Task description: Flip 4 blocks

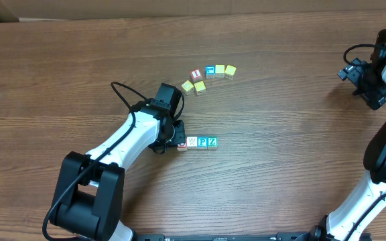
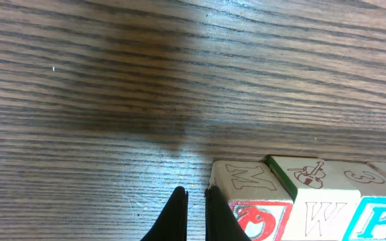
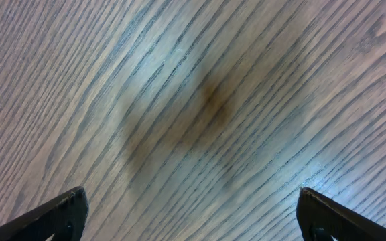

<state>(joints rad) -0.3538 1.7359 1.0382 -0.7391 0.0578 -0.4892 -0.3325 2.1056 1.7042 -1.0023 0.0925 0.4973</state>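
Observation:
Four blocks lie in a row near the table's middle: a red-faced block [image 1: 181,143], a whitish block [image 1: 191,142], a blue "P" block [image 1: 202,142] and a teal "Z" block [image 1: 212,141]. My left gripper [image 1: 175,139] is down at the row's left end. In the left wrist view that gripper [image 2: 195,195] is shut with nothing between its fingers. Its right finger rests against the left side of the red-faced block [image 2: 260,217]. Beside it sit the whitish "W" block [image 2: 322,213] and the blue "P" block [image 2: 384,221]. My right gripper [image 1: 370,87] is far off at the right, and in its wrist view it [image 3: 189,204] stands open over bare wood.
Behind the row lies an arc of other cubes: a red "1" cube [image 1: 196,74], a blue-faced cube [image 1: 210,70] and several yellow cubes [image 1: 225,70]. A black cable [image 1: 122,90] loops left of my left arm. The wooden table [image 1: 280,174] spreads to the right.

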